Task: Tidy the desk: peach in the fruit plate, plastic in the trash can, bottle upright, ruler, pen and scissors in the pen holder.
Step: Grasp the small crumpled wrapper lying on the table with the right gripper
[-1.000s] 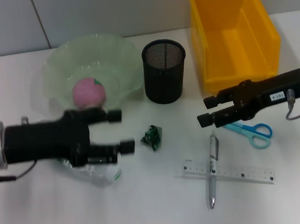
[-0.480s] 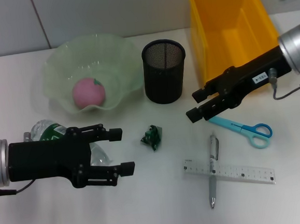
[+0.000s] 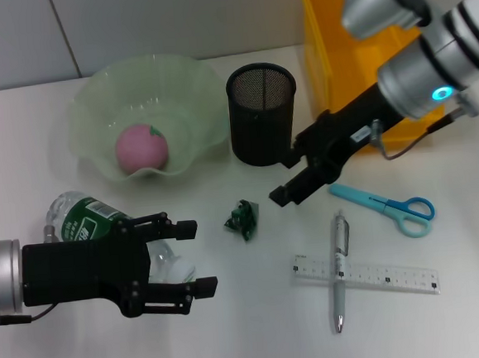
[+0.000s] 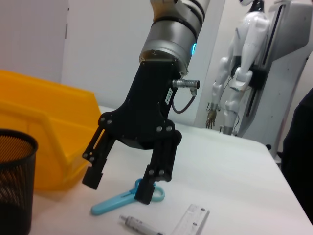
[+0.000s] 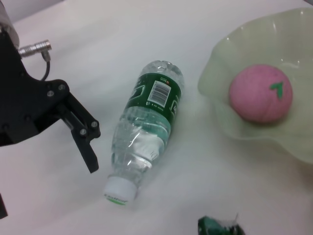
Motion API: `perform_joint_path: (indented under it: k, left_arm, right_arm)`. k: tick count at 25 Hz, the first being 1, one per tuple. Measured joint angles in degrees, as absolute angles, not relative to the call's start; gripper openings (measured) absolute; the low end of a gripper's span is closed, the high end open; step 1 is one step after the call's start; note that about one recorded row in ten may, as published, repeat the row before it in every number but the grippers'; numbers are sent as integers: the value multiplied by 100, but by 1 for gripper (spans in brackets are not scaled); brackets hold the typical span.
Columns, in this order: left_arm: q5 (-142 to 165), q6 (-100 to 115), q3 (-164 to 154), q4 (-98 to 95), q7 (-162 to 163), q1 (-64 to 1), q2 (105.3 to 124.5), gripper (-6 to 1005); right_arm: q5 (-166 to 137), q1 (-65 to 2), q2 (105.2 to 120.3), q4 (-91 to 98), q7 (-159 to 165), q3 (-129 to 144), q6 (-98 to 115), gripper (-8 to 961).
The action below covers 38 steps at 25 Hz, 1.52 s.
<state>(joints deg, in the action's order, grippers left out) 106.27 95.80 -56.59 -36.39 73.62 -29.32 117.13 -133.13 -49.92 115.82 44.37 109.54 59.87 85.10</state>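
A white worktop (image 3: 235, 329) against a pale wall. Nearest me, one ruler (image 3: 365, 274) lies flat with one pen (image 3: 338, 272) crossed over it, both untouched. My left gripper (image 3: 197, 257), jaws spread and empty, has drawn back toward the near edge over the last second, uncovering the one bottle (image 3: 102, 231), which lies on its side just beside those open fingers, cap toward me. So I judge the upright step not yet done. Mid-worktop sits one crumpled green plastic scrap (image 3: 243, 218), with one pair of blue scissors (image 3: 387, 205) off to the right. My right gripper (image 3: 293, 175), jaws parted and holding nothing, has swung away from the scissors toward the scrap and now hangs between it and the one black mesh pen holder (image 3: 262, 113); I read this as lining up on the plastic. Farthest: one fruit plate (image 3: 190, 83) with the one peach (image 3: 142, 147) already in it, and one yellow trash can (image 3: 337, 97), empty as far as I can see.
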Motion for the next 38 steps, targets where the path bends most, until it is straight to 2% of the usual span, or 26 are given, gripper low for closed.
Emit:
perform_joint_path:
  k: [6, 8, 10, 38]
  left_arm:
    - [10713, 9483, -5662, -3638, 7358, -2899, 11726, 864]
    - [10713, 9483, -5660, -3638, 7380, -2890, 11731, 865]
    - [10714, 9502, -5656, -3638, 7396, -2879, 11734, 865]
    - [10705, 9642, -5652, -3658, 7427, -2861, 11715, 864]
  right_arm:
    - [-13315, -5077, 11754, 4308, 10843, 6405, 8074, 750]
    - [-13316, -5085, 11874, 4197, 10700, 6540, 7769, 750]
    - [-13310, -5088, 11898, 4076, 10659, 6696, 7513, 749]
    - [-12410, -5137, 11962, 3291, 10161, 7814, 6248, 748]
